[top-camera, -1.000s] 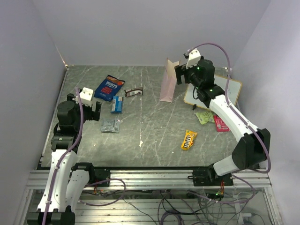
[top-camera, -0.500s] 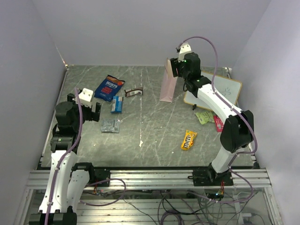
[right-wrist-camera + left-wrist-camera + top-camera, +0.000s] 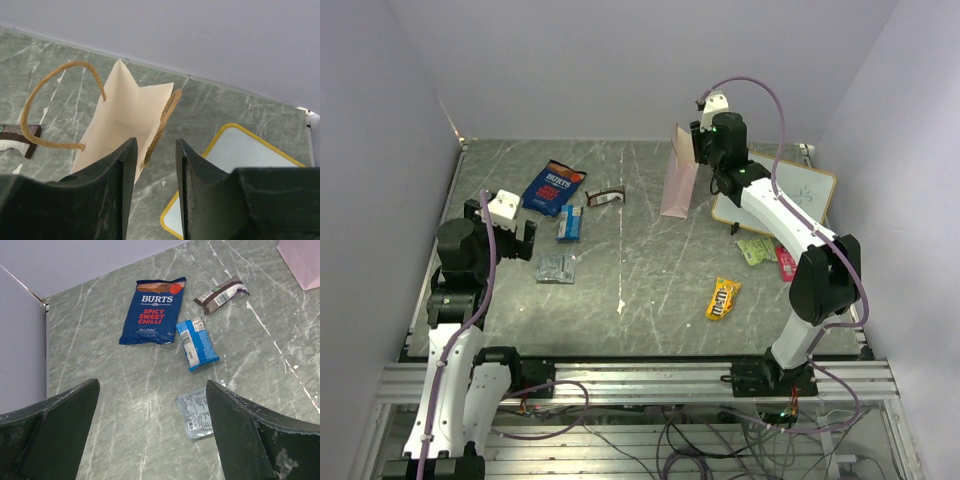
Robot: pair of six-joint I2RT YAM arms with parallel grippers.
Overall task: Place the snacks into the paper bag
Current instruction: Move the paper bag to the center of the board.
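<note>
Straddling the paper bag [image 3: 125,110] handle [image 3: 163,119], right tool [image 3: 155,146] stands half-open; left tool [image 3: 152,386] gapes empty.

the paper bag [image 3: 305,257] is cut off by the left wrist view's top-right corner.

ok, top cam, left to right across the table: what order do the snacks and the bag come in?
Order: dark blue chip bag → brown bar → paper bag → yellow M&M's → light green packet → pink-red packet. The blue-white packet and silver-grey packet overlap the chip bag sideways, so left out.
</note>
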